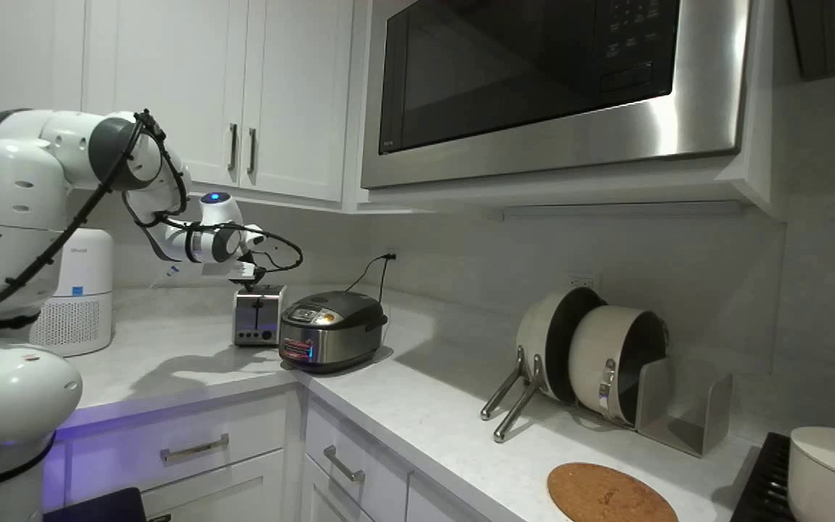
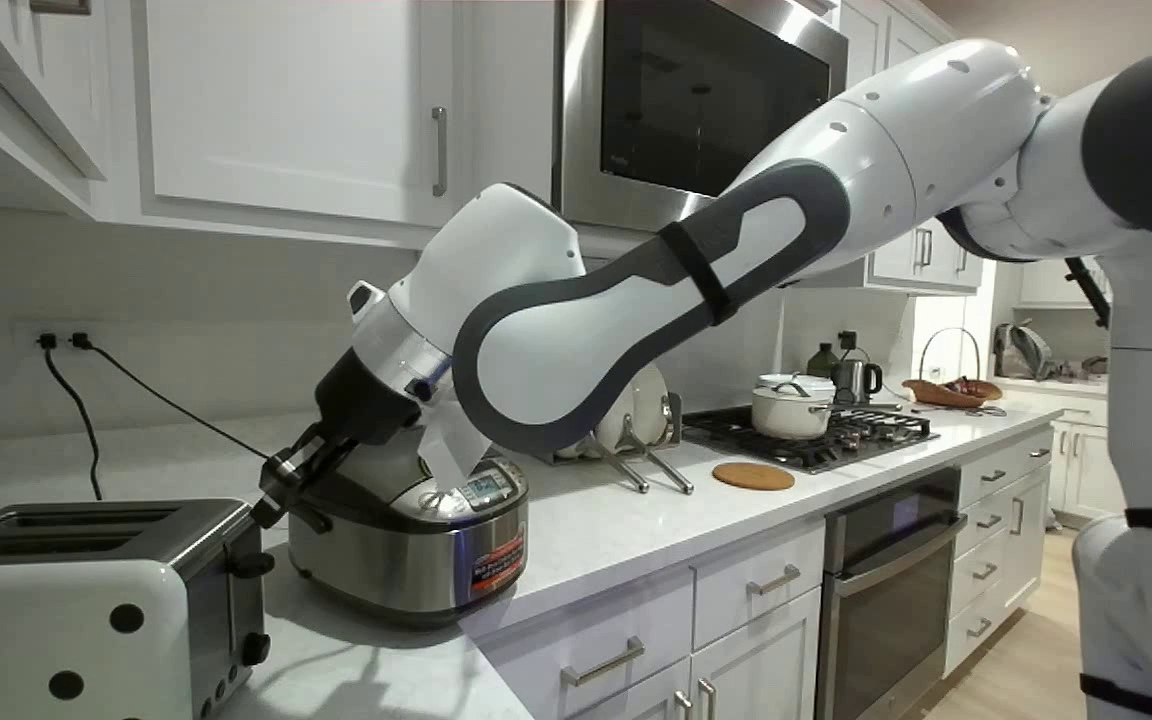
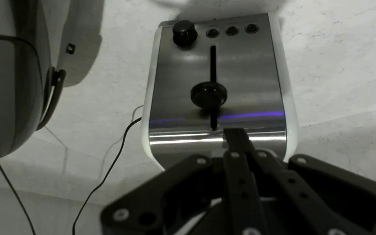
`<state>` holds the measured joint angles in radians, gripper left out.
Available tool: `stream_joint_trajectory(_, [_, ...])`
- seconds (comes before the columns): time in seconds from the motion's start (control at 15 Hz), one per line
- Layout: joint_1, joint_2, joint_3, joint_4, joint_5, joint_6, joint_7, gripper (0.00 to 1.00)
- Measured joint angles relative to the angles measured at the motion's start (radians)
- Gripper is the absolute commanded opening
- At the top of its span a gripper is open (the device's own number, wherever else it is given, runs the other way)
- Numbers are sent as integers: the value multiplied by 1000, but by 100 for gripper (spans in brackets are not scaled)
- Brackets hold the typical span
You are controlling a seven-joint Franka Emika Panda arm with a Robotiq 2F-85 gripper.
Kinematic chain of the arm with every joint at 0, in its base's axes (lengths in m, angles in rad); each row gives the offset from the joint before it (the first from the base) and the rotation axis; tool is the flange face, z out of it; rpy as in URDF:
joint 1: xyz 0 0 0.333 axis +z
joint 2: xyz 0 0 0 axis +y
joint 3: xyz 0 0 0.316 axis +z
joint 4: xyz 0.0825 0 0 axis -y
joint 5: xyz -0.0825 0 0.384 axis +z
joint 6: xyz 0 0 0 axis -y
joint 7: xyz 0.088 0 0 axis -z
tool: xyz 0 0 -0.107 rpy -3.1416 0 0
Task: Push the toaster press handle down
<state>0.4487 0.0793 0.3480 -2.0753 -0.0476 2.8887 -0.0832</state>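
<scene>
1. Two-slot toaster [image 2: 101, 610], left of the inner front corner of the counter [image 2: 591, 530].
2. Gripper [image 2: 268, 510] at its top edge, contact unclear.
3. Rice cooker [image 2: 396, 565] just beside that corner.
4. Cork trivet [image 2: 754, 476] near front edge.

Near the inner corner of the countertop [image 1: 417, 391], in the wrist view, your gripper [image 3: 235, 133] covers part of the toaster [image 3: 246, 81]; you cannot tell whether the two touch. The press handle [image 3: 209, 94] hides a stretch of its slot [image 3: 213, 63]. In an exterior view, you see the dotted side panel [image 2: 66, 625] cropped at left and below; there, toward the back edge, your arm [image 2: 776, 230] partly hides the pans [image 2: 648, 405]. Where the countertop's edge meets the stove [image 1: 760, 484], the lidded pot [image 1: 827, 475] is cropped in an exterior view.
</scene>
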Motion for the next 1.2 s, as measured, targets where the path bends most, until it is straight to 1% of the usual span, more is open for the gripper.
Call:
stream_joint_trajectory(0.4, [9, 70, -11, 62, -112, 0, 92, 0])
stream_joint_trajectory(0.73, [38, 104, -63, 116, -269, -9, 207, 0])
stream_joint_trajectory(1.0, [71, 106, -97, 166, -391, -92, 292, 0])
stream_joint_trajectory(1.2, [98, 106, -100, 212, -446, -216, 326, 0])
